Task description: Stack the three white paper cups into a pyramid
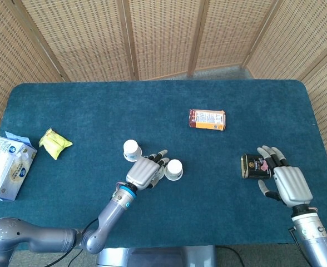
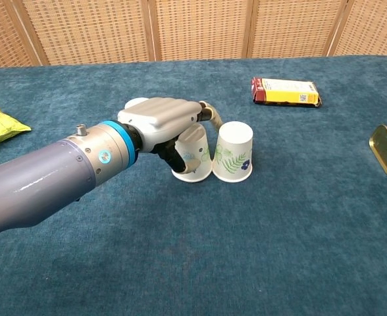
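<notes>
Three white paper cups stand upside down near the table's middle. My left hand [image 2: 162, 120] wraps its fingers around one leaf-printed cup [image 2: 193, 155], which rests on the cloth and touches a second cup [image 2: 234, 153] on its right. In the head view my left hand [image 1: 144, 173] covers most of the held cup, with the second cup [image 1: 174, 168] beside it. The third cup [image 1: 131, 148] stands apart, just behind and left of that hand. My right hand [image 1: 283, 179] hovers at the right with spread fingers and holds nothing.
A gold tin [image 1: 254, 166] sits well below my right hand's fingertips. A snack bar [image 1: 207, 119] lies further back, a yellow packet [image 1: 55, 142] and a tissue box [image 1: 8, 167] at the left. The blue table [image 1: 69, 105] ends at wicker screens.
</notes>
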Controlling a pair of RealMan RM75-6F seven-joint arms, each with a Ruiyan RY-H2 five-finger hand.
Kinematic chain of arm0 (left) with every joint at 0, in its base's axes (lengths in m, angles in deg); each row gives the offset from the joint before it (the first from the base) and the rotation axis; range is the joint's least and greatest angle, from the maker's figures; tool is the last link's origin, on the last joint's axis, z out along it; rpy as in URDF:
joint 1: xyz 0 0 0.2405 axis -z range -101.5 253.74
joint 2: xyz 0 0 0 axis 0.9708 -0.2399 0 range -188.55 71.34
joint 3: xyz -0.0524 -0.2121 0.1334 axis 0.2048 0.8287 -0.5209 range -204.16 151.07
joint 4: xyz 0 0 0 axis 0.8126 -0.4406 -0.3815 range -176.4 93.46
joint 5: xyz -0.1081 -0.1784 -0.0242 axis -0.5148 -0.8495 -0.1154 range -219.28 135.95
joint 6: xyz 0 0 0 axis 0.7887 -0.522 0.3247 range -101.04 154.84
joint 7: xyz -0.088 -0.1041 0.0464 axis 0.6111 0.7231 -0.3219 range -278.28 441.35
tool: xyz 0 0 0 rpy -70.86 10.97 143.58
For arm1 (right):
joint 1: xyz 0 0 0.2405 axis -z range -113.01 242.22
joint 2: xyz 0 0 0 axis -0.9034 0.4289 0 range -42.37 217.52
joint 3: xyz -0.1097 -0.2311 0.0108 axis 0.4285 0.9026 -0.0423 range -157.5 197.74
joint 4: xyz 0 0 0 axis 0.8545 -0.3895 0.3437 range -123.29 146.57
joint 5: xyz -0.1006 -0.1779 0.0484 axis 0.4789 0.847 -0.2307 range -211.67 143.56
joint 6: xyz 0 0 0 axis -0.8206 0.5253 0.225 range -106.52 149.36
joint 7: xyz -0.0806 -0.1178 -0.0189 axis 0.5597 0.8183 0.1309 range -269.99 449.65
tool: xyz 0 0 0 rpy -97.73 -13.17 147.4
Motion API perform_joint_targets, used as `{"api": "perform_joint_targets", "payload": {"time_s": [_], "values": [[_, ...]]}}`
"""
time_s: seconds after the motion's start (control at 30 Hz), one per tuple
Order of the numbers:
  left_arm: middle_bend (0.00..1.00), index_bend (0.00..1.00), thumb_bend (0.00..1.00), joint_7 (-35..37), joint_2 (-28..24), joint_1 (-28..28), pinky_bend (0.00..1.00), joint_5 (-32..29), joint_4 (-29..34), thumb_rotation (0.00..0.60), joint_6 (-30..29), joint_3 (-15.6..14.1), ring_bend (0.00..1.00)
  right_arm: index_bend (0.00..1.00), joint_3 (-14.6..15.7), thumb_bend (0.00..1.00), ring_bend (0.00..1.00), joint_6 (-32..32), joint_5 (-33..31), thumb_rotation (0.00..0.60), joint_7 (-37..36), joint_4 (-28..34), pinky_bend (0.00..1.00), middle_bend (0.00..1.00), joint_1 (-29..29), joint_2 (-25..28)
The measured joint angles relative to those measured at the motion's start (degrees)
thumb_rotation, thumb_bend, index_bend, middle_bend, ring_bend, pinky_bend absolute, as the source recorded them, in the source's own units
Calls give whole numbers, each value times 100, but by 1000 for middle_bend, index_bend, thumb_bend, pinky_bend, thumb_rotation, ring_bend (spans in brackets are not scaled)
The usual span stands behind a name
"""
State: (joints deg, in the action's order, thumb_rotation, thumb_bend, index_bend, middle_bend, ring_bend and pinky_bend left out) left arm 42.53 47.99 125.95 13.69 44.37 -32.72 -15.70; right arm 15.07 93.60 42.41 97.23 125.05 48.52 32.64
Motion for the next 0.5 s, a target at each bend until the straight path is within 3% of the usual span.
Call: {"api": "perform_joint_targets", "payload": {"time_s": [0.3,0.5], "values": [[0,71,429,-39,-46,-39,425,-27,89,600,-78,-51,120,30,-5,445,0,-2,41,600,-4,33,410,9,13,12],[0,0,423,-156,-129,-54,298,-209,236,600,-81,-67,0,29,-8,446,0,-7,44,600,3,50,410,9,19,17]]}}
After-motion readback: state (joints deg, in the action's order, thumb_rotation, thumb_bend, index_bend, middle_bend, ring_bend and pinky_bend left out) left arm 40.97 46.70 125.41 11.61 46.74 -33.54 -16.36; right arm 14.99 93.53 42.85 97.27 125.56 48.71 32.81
